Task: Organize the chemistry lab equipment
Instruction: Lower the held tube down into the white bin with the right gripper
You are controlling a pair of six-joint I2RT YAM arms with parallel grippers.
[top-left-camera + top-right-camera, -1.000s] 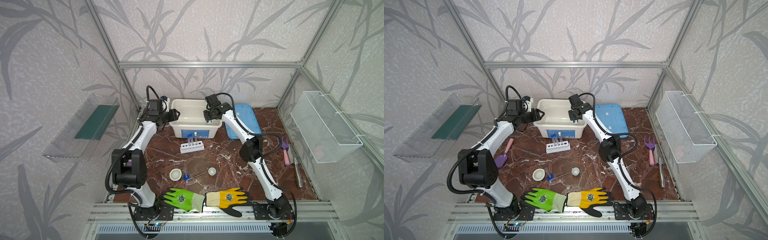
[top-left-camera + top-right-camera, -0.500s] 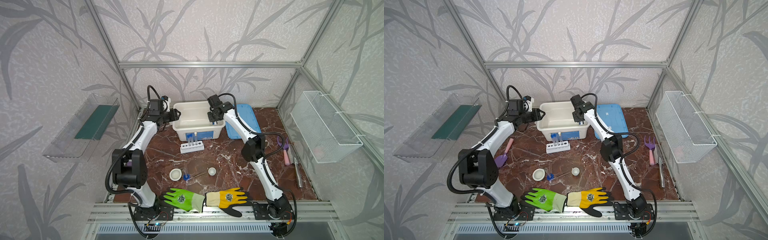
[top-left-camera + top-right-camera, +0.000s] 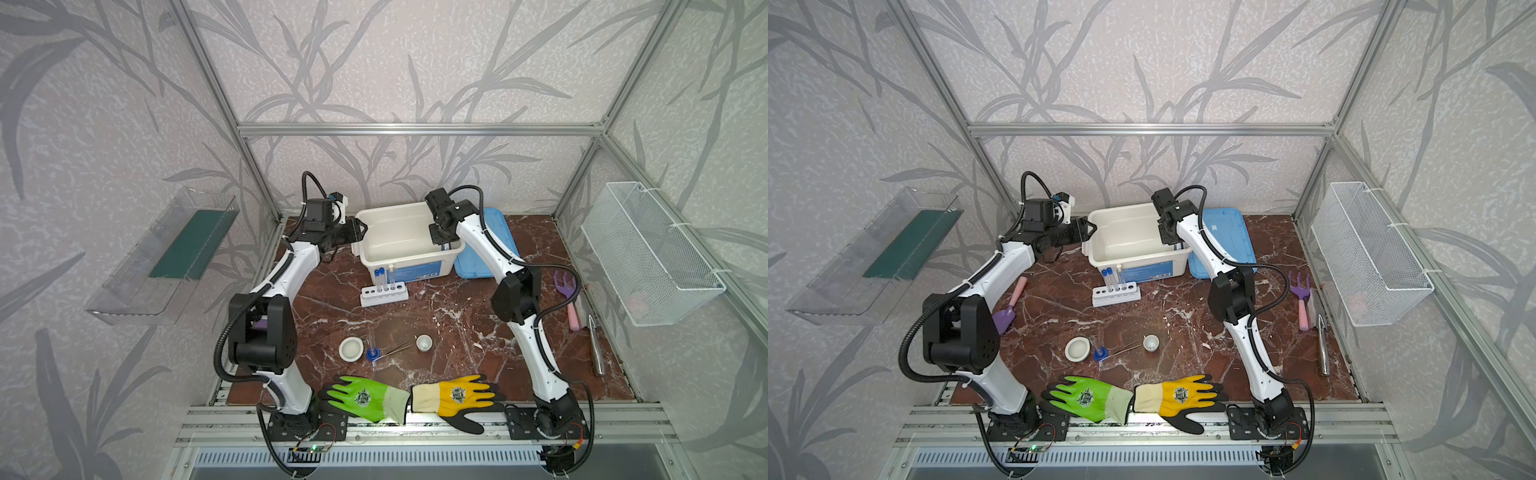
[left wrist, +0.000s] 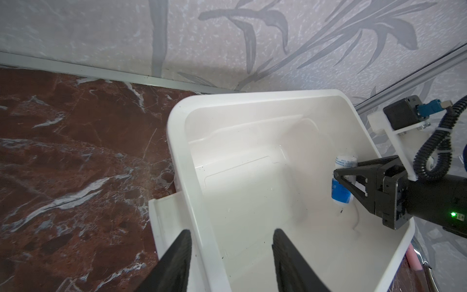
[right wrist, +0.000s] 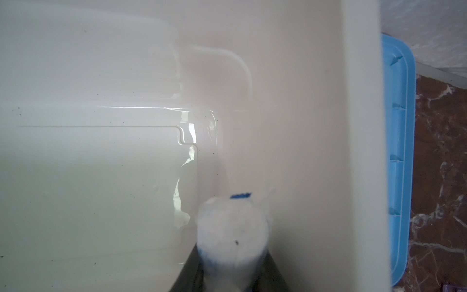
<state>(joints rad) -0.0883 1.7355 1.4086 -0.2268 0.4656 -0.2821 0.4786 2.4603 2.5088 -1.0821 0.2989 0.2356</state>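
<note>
The right gripper [image 4: 341, 178] is clamped on the small white blue-labelled bottle [image 4: 341, 194]. Its jaws pinch the body across the middle and leave both ends clear of the fingers, a hold that should let the bottle drop away cleanly on release. Just beyond the fingertips is the inside of the white tub [image 4: 177, 131]. The bottle hangs within it, close to the wall nearest this gripper; whether it touches the floor cannot be told. Past that wall lies the blue lid [image 5: 399, 151], off and flat on the table, which leaves the tub open for loading.

Across the tub, the left gripper [image 4: 231, 231] has its jaws apart astride the opposite wall, one finger outside and one inside. A gap shows on the inner side, so it is probably there to steady the tub, not to pinch it.

Well away from both grippers, toward the arm bases, stands the white six-hole rack [image 3: 384, 293] with clear capped test tubes [image 3: 384, 275] in it. Farther still are two small white dishes [image 3: 351, 348], with the metal tweezers [image 3: 397, 348] and the blue-based clear cylinder [image 3: 373, 352] between them, not yet collected.
</note>
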